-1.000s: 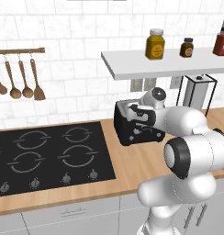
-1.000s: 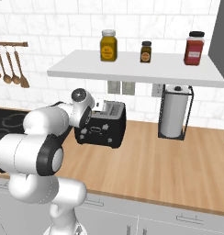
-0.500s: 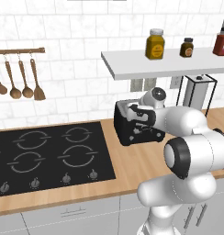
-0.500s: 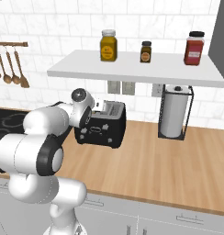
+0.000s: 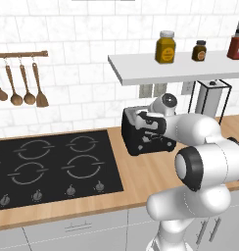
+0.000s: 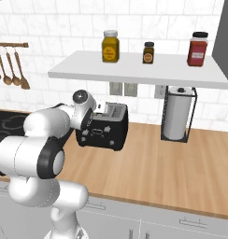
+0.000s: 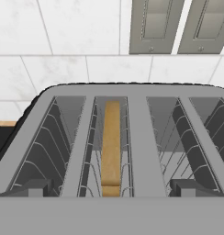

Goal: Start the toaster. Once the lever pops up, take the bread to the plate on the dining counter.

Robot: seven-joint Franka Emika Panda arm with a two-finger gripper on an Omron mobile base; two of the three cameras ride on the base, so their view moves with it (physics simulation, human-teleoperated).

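Nothing had moved since the earlier frames: arm, toaster and everything on the counter stayed where they were.

Nearest the base, the white arm bent forward over the wooden wall counter (image 6: 181,158), its hand reaching the toaster (image 6: 106,133). The gripper (image 5: 143,128) was pressed close against the toaster's top and front edge in the left base view, and its jaws stood spread wide, holding nothing. Whether a finger actually touched the toaster was hard to judge, since the hand covered that spot.

From the hand view, the toaster (image 7: 132,114) lay directly below, its grey top showing wire-caged slots side by side. The bread (image 7: 111,147) stood on edge, sunk down in the second opening from the left, a tan strip with a darker lower end. The other openings held only wire guides.

Left of the toaster, the black hob (image 5: 48,166) lay set into the counter. To the toaster's right stood a paper towel roll (image 6: 176,116) in a black wire holder. Behind, on the tiled wall, were grey outlet plates (image 7: 155,25), and wooden spoons (image 5: 21,86) hung from a rail. Above, a white shelf (image 6: 134,74) carried a yellow jar (image 6: 110,45), a small dark jar (image 6: 148,52) and a red jar (image 6: 197,48).
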